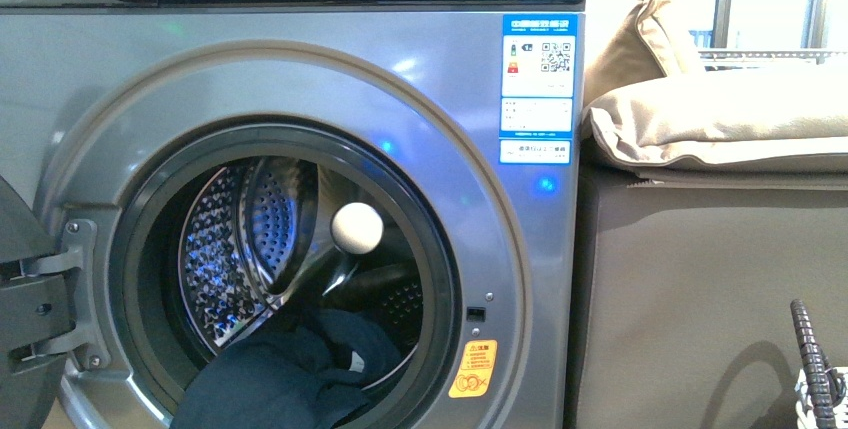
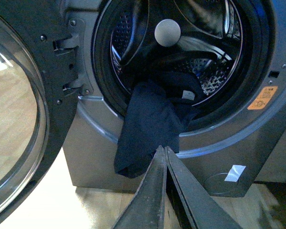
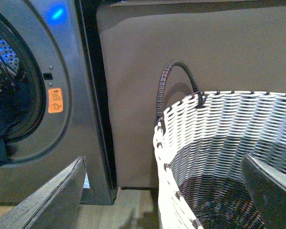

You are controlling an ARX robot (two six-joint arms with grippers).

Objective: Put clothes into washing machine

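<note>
Half the navy garment was in the washing machine, roughly; the rest hung out over the lower lip of the porthole and draped down the front panel below it. A small white tag showed on the part just inside the drum. A pale round ball sat deeper in the drum, apart from the cloth.

Left gripper was clenched, tips pressed together w/ nothing between them, just below the hanging fold. Right gripper was spread wide, released, over the white wicker basket beside the machine.

Fabric looked soft, limp, light, prob. not slippery; it'd sag and fold rather than push as one piece. Best hold, I'd judge: the bunched hanging fold near the porthole lip, then lift and feed inward. Risk: dangling end slipping back out.
</note>
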